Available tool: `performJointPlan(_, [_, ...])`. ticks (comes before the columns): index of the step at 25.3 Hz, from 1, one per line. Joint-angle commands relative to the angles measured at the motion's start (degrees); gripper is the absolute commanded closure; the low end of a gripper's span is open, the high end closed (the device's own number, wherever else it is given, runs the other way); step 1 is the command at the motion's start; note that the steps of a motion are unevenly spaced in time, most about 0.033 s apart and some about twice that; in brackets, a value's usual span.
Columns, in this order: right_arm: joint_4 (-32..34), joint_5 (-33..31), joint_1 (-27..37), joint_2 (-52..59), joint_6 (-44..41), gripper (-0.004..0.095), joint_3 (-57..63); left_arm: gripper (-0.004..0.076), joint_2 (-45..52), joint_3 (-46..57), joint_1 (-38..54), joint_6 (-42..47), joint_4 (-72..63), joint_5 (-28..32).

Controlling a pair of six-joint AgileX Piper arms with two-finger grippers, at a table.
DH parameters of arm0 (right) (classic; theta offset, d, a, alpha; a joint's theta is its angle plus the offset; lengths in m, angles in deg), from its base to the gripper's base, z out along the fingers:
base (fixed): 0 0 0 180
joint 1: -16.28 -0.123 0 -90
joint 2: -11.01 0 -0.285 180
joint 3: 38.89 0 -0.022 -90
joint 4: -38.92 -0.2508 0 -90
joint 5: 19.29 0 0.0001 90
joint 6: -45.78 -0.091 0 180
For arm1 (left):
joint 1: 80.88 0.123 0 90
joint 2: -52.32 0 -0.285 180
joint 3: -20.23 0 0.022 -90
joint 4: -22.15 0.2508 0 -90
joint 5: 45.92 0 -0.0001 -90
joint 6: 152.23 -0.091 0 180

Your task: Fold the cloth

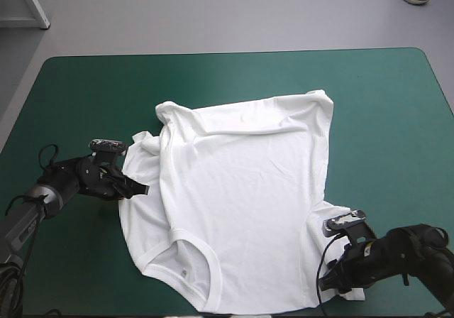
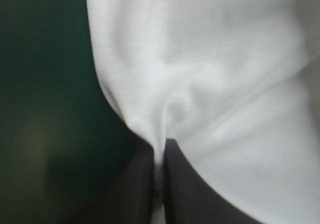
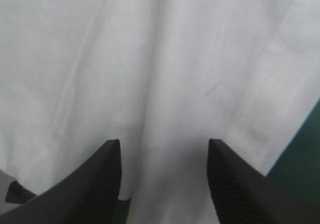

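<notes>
Up close, the left fingers are pressed almost together, pinching a fold of the white T-shirt that puckers just ahead of their tips. That view is soft, so the pinched part is probably the garment's side edge. Beside the fold, the teal-green surface lies bare. The right fingers stand spread apart above white fabric, which runs under the gap between them and fills nearly everything ahead. A stitched hem passes one finger, with a sliver of teal-green beyond it.

From above, the T-shirt lies spread mostly flat near the middle of the surface. Its neckline is toward the near edge and its bottom hem toward the far edge, with wrinkles across the far part. The left fingers meet the shirt at its left side, just nearer than a bunched flap. The right fingers sit at its near right corner, where more cloth juts out toward the right edge.
</notes>
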Motion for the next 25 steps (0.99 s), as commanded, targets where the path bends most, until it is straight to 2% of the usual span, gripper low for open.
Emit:
performJointPlan(1, [0.60,4.15,-5.01,-7.37,-2.79,0.0422,-1.23,0.0705,-0.58,0.17,-0.32,0.03,-1.90,-3.28])
performJointPlan(3, [2.82,4.39,-6.80,-10.78,-5.42,0.0475,-1.23,0.0705,-0.58,0.17,-0.32,0.03,-1.90,-3.38])
performJointPlan(5, [5.17,4.16,-7.44,-13.31,-7.96,0.0589,-1.23,0.0705,-0.58,0.17,-0.32,0.03,-1.90,-3.12])
performJointPlan(6, [5.53,4.16,-7.44,-13.69,-7.97,0.0676,-1.34,0.0705,-0.58,0.17,-0.32,0.03,-1.90,-3.12])
performJointPlan(8, [5.64,4.44,-7.44,-12.93,-7.23,0.0919,-1.56,0.0705,-0.58,0.17,-0.32,0.03,-1.90,-3.12])
performJointPlan(13, [6.02,5.77,-7.44,-7.74,-7.83,0.0907,-5.11,0.0705,0.41,0.06,-0.32,-1.54,-1.90,-3.02])
performJointPlan(18, [7.16,6.73,-7.44,-2.22,-8.51,0.0907,-15.15,0.0705,6.53,-3.46,-0.32,-1.54,-2.39,-4.85])
performJointPlan(25, [15.93,8.44,-7.44,-2.23,-9.92,0.0907,-28.42,0.0705,14.85,-15.58,-0.32,-1.01,-2.48,-8.74])
